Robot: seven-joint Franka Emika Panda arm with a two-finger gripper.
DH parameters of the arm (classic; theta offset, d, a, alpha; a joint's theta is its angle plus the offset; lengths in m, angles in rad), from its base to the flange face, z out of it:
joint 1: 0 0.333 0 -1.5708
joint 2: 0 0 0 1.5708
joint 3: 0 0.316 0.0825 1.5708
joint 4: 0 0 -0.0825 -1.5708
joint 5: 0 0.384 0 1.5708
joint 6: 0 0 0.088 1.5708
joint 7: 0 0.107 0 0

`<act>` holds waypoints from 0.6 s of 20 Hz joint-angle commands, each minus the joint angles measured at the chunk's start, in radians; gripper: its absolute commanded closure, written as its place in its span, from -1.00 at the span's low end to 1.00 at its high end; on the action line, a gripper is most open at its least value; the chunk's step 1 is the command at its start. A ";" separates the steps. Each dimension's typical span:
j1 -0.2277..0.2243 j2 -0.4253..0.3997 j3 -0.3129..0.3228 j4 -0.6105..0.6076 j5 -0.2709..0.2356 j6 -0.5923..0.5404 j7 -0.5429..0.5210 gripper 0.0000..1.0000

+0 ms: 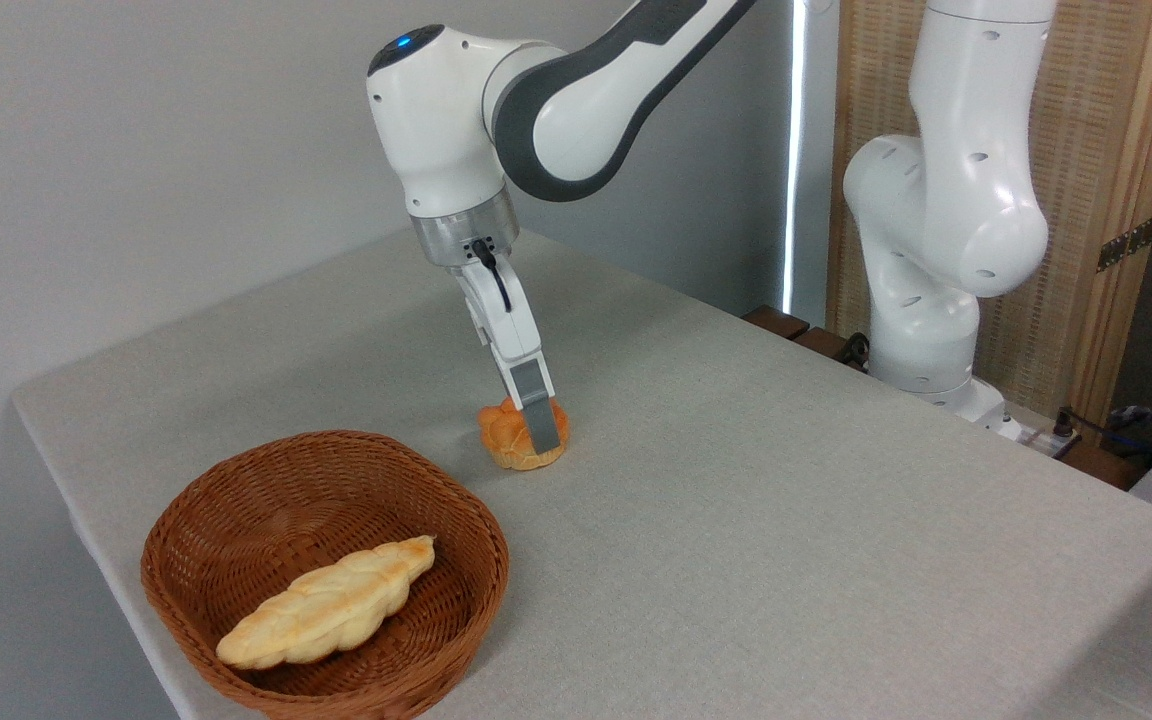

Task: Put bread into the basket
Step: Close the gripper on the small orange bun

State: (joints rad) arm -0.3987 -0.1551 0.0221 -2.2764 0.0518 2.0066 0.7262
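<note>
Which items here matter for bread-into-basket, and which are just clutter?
In play:
- bread, on the table
- basket
- gripper, down at the bread; grip unclear

Not part of it:
- braided loaf, already lying in the basket
- folding screen behind the arm

One fixed camera looks down across the table [786, 520] from its corner.

Gripper [534, 432] low, pointing down, fingers open

You see a glossy white arm [936, 200] with dark grey joint bands, a blue light on its wrist housing, a silver collar, a short black cable, and a white end effector [534, 425] with grey fingertips [539, 425].
</note>
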 commanded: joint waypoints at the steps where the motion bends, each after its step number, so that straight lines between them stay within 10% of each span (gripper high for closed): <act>1: -0.003 -0.008 0.004 -0.009 0.013 0.020 0.013 -0.01; 12: -0.003 -0.023 0.004 0.020 0.011 0.015 0.001 -0.01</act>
State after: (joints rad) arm -0.3987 -0.1602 0.0219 -2.2746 0.0518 2.0082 0.7263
